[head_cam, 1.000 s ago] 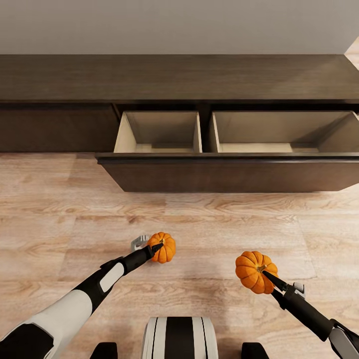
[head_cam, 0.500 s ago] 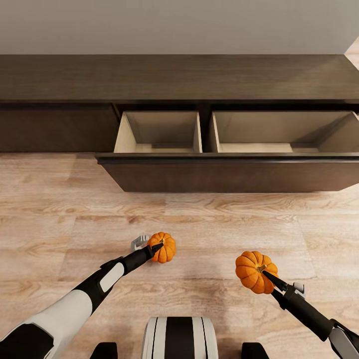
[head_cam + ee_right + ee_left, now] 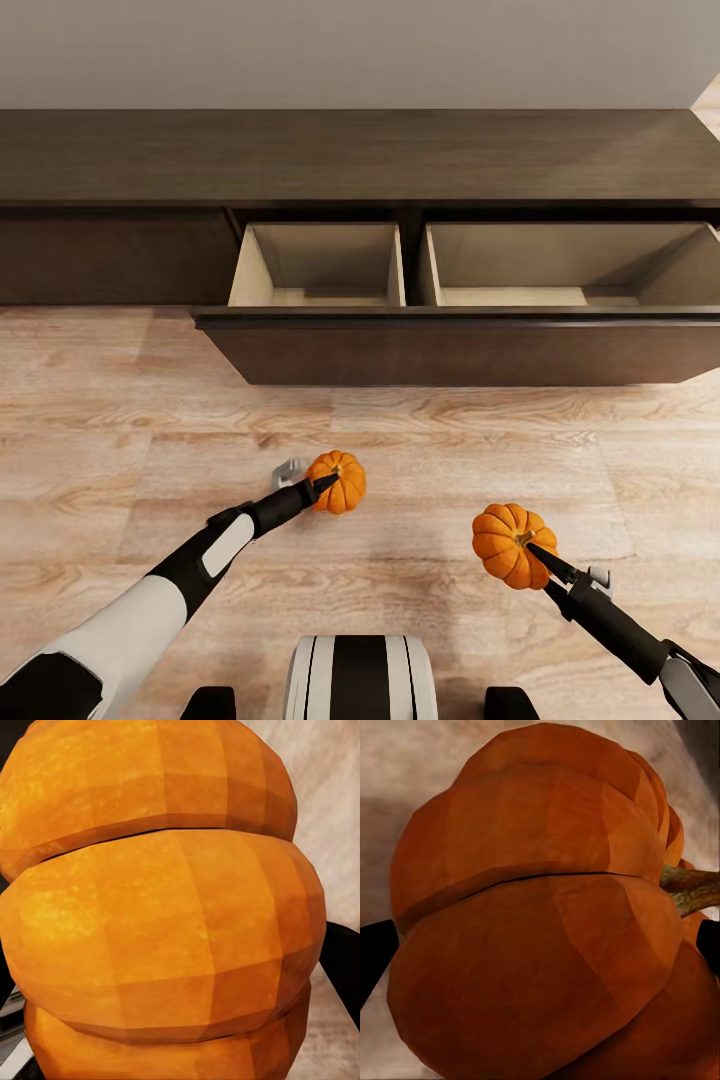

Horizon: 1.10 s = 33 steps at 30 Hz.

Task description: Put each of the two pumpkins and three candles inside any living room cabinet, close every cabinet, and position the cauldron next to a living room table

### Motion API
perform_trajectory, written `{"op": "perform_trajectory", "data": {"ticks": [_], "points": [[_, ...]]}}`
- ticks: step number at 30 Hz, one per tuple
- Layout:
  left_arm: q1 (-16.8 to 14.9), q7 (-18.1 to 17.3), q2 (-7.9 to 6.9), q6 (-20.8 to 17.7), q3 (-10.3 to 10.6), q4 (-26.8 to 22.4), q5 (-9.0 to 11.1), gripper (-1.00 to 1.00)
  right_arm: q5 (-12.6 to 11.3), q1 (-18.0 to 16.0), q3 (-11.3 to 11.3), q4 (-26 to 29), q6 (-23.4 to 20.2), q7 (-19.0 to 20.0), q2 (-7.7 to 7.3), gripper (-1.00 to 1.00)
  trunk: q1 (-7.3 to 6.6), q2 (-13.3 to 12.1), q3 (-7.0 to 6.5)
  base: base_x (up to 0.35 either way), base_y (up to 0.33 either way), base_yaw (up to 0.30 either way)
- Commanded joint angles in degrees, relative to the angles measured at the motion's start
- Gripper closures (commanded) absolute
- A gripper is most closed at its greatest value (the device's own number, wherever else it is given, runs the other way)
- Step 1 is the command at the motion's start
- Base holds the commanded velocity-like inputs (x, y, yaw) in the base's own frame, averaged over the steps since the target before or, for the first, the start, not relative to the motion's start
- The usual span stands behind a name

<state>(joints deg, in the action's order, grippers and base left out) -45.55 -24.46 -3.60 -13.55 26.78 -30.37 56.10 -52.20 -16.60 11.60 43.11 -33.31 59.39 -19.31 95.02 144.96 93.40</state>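
Two orange ribbed pumpkins hang above the wooden floor, one in each hand. My left gripper (image 3: 322,486) is shut on the smaller-looking pumpkin (image 3: 340,482), seen close up as a pumpkin (image 3: 540,915) with its stem to one side. My right gripper (image 3: 540,556) is shut on the other pumpkin (image 3: 508,543), which fills the right wrist view as a pumpkin (image 3: 161,907). Ahead stands the long dark brown cabinet (image 3: 350,155) with one wide drawer (image 3: 460,345) pulled out, showing two tan compartments with nothing in them. Candles and cauldron are out of view.
The pulled-out drawer front juts over the floor between me and the cabinet body. A closed cabinet front (image 3: 110,255) lies to the left. Light wooden floor (image 3: 120,440) spreads around both arms, and my base (image 3: 360,675) shows at the bottom.
My left arm has reached forward and slightly right, carrying its pumpkin closer to the open drawer. The right arm and its pumpkin have stayed still.
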Motion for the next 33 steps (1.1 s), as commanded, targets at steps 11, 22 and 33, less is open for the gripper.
{"op": "perform_trajectory", "data": {"ticks": [11,22,33], "points": [[0.0,-0.3,-0.09,-2.4,0.3,-4.5,0.2,1.0,-0.4,0.0,0.0,0.0,-0.4,0.0,-0.02,1.0,-0.16,-0.1,-1.3,0.0,0.0,0.0],[0.0,-0.1,-0.06,-7.7,0.4,-9.4,-0.2,1.0,-0.4,0.0,0.5,0.0,-0.5,0.0,-0.19,1.0,-0.45,-0.2,-3.74,0.0,0.0,0.0],[0.3,-0.5,-0.17,-15.6,0.8,-9.6,-0.6,1.0,-0.4,0.0,0.5,0.0,-0.5,-0.2,-0.2,1.0,-0.73,-0.4,-6.17,0.0,0.0,0.0]]}}
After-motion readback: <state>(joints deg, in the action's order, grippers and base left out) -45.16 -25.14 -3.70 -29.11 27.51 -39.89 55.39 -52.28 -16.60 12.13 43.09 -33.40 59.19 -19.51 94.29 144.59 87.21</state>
